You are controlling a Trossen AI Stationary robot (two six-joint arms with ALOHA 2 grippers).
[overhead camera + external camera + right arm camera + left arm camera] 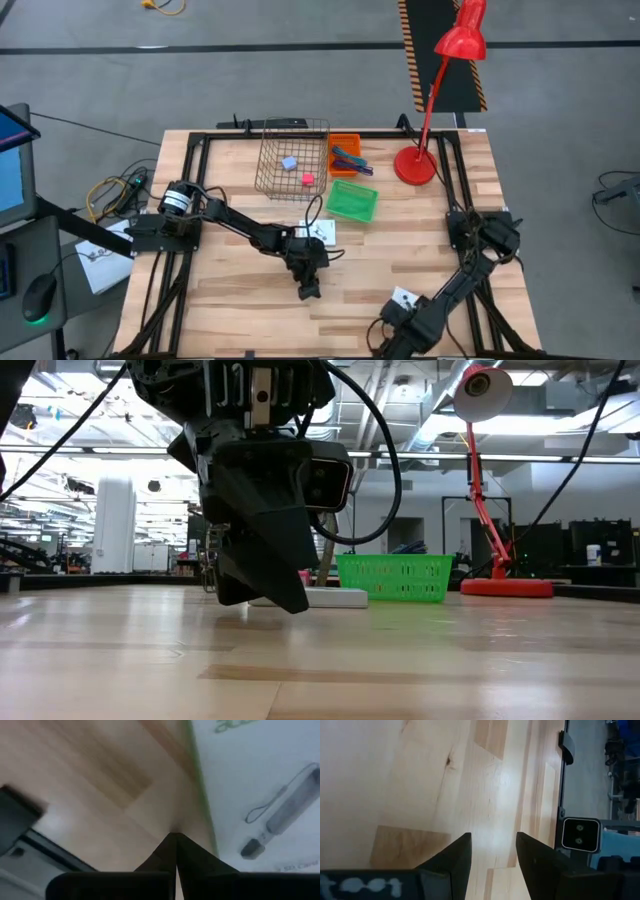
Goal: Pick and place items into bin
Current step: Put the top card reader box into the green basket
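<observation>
Surface (240, 285): pale wood planks, smooth, with a soft sheen and a visible knot in the left wrist view. Wire basket (292, 158): thin bare metal mesh. Green basket (394, 577): perforated plastic. Orange tray (344, 141): plastic. Lamp (440, 80): glossy red finish. Frame (200, 160): matt black bars. Left gripper (492, 862): matt dark plastic jaws. Box (260, 785): smooth printed white card.

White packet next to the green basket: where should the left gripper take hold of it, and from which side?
Probably across its two opposite edges, coming straight down: the white packet lies flat and thin on the table, leaving no tall side to pinch. The left gripper, open and empty, is the nearer one; the green basket crowds the packet's far side.
</observation>
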